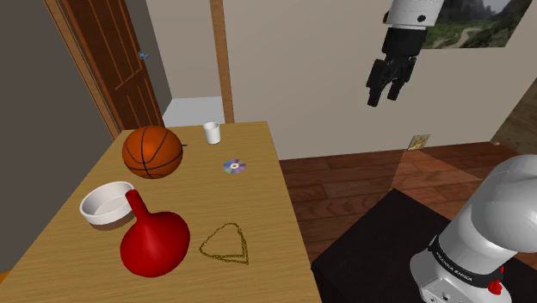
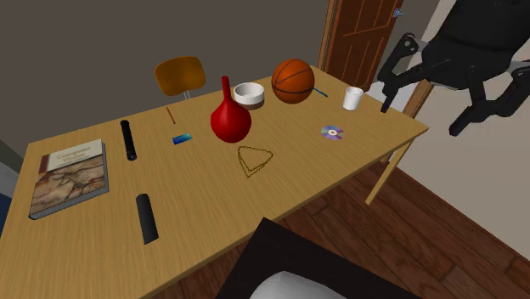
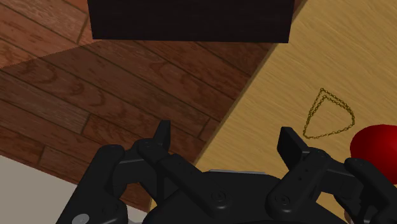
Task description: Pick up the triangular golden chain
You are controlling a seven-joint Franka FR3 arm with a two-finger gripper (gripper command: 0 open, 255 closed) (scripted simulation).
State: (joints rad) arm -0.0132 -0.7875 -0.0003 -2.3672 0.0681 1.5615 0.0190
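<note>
Shoulder view
Gripper (image 1: 385, 96): high up, off the table's (image 1: 258, 202) right edge, above the wood floor; fingers apart, nothing btwn them.
Triangular gold chain (image 1: 224, 256): flat on table, near the front-right edge, just right of the red vase (image 1: 153, 241), not touching it.
Other items: white bowl (image 1: 108, 202) behind the vase; basketball (image 1: 152, 151) behind it; CD (image 1: 234, 166) and white cup (image 1: 212, 132) toward the far end.

Second exterior view
Gripper (image 2: 420, 121): beyond the table's right corner, fingers wide, empty.
Chain (image 2: 256, 150): mid-table, in front of the vase (image 2: 230, 119), well apart from the CD (image 2: 332, 132).
Left part of table: book (image 2: 70, 177), two black cylinders (image 2: 128, 138), small blue object (image 2: 181, 138).

Wrist view
Gripper (image 3: 226, 137): fingers spread; floor (image 3: 95, 76) and table edge lie btwn them.
Chain (image 3: 337, 102): outside the finger gap, beside the vase (image 3: 375, 143), well clear of the gripper.
</note>
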